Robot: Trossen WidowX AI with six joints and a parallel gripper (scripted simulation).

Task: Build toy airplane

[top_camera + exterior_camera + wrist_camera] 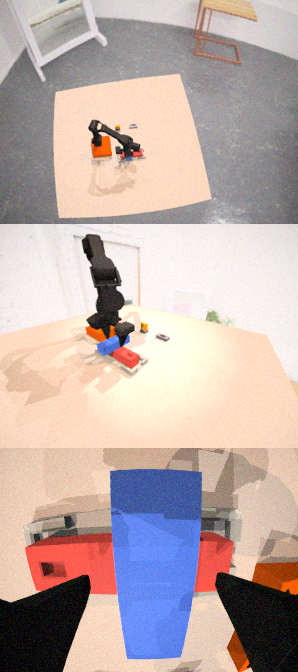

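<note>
The red fuselage [138, 153] [125, 358] [80, 555] lies in the pale grey jig [132, 372] [235, 525]. The blue wing [129, 159] [105, 346] [155, 548] lies crosswise on top of the fuselage, its underside and tab hidden. My gripper [127, 155] [114, 341] [154, 580] is open around the wing, with a gap between each fingertip and the wing's sides in the wrist view. The fuselage's tail socket shows as an empty square hole. A small yellow piece, likely the tail fin [117, 126] [144, 326], stands apart from the jig.
A small flat grey piece with a slot [133, 126] [163, 337] lies near the yellow piece. An orange block [101, 147] [95, 333] [275, 579] is at the arm's base, beside the jig's end.
</note>
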